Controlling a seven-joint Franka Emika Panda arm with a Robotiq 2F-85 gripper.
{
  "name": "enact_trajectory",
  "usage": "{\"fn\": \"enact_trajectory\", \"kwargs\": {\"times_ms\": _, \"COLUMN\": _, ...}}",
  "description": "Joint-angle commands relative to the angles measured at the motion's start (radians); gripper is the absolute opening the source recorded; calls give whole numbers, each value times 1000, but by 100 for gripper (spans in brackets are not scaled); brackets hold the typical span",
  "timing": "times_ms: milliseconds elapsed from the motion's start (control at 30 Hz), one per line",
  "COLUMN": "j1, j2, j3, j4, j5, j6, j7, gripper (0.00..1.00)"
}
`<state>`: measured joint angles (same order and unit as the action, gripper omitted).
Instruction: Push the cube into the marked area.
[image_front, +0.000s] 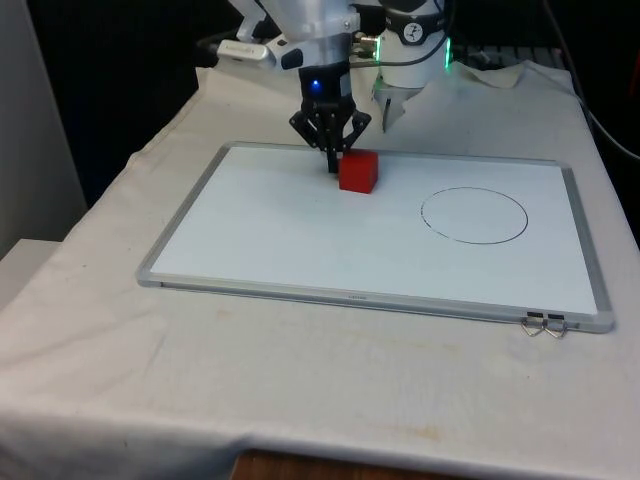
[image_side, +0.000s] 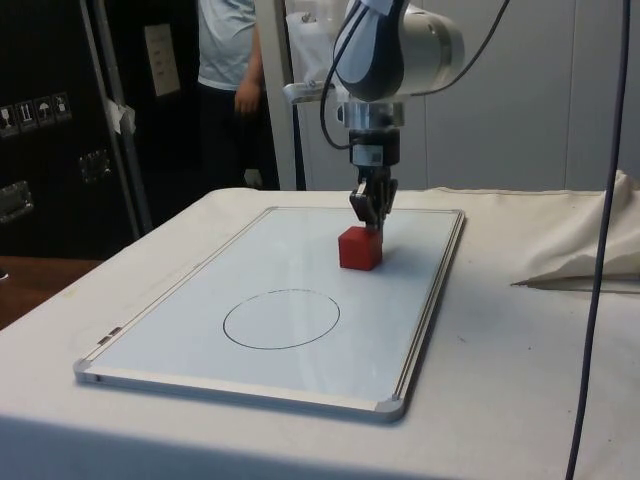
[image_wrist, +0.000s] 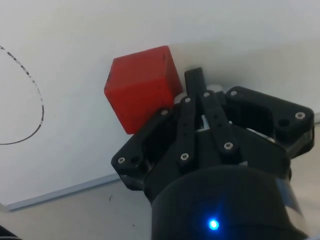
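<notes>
My gripper (image_front: 333, 160) points straight down at the whiteboard (image_front: 250, 225), its two fingers pressed together with nothing between them. The tips stand right against the red cube (image_front: 358, 171), at its corner on the front view's left; whether they touch the board I cannot tell. The cube sits flat on the board, well apart from the drawn circle (image_front: 474, 215), which lies towards the front view's right. In the wrist view the circle (image_wrist: 30, 105) is cut off. A person (image_side: 230, 70) stands behind the table, head out of frame.
</notes>
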<state>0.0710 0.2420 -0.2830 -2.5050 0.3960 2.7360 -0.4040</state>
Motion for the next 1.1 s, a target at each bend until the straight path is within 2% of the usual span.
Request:
{"fn": "enact_trajectory", "kwargs": {"times_ms": 0, "j1": 1, "j2": -8, "j3": 7, "j4": -7, "j5": 15, "j6": 12, "j7": 2, "gripper": 0}}
{"fn": "enact_trajectory", "kwargs": {"times_ms": 267, "j1": 0, "j2": -6, "j3": 21, "j4": -1, "j5": 39, "j6": 6, "j7": 41, "gripper": 0}}
{"fn": "enact_trajectory", "kwargs": {"times_ms": 300, "j1": 0, "j2": -3, "j3": 15, "j4": 0, "j5": 23, "j6": 0, "j7": 33, "gripper": 0}}
{"fn": "enact_trajectory", "kwargs": {"times_ms": 333, "j1": 0, "j2": -6, "j3": 21, "j4": -1, "j5": 39, "j6": 6, "j7": 41, "gripper": 0}}
{"fn": "enact_trajectory", "kwargs": {"times_ms": 467, "j1": 0, "j2": -4, "j3": 23, "j4": 2, "j5": 45, "j6": 4, "j7": 67, "gripper": 0}}
{"fn": "enact_trajectory", "kwargs": {"times_ms": 633, "j1": -1, "j2": -6, "j3": 26, "j4": 1, "j5": 47, "j6": 1, "j7": 105, "gripper": 0}}
{"fn": "enact_trajectory", "kwargs": {"times_ms": 667, "j1": 0, "j2": -3, "j3": 22, "j4": 3, "j5": 33, "j6": -1, "j7": 104, "gripper": 0}}
{"fn": "enact_trajectory", "kwargs": {"times_ms": 833, "j1": -1, "j2": -7, "j3": 30, "j4": 1, "j5": 48, "j6": -2, "j7": 135, "gripper": 0}}
{"fn": "enact_trajectory", "kwargs": {"times_ms": 967, "j1": 3, "j2": -4, "j3": 38, "j4": 5, "j5": 45, "j6": -1, "j7": 173, "gripper": 0}}
{"fn": "enact_trajectory", "kwargs": {"times_ms": 1000, "j1": 0, "j2": -3, "j3": 35, "j4": 4, "j5": 34, "j6": -2, "j7": 169, "gripper": 0}}
{"fn": "enact_trajectory", "kwargs": {"times_ms": 1067, "j1": 4, "j2": -2, "j3": 44, "j4": 8, "j5": 42, "j6": 0, "j7": 189, "gripper": 0}}
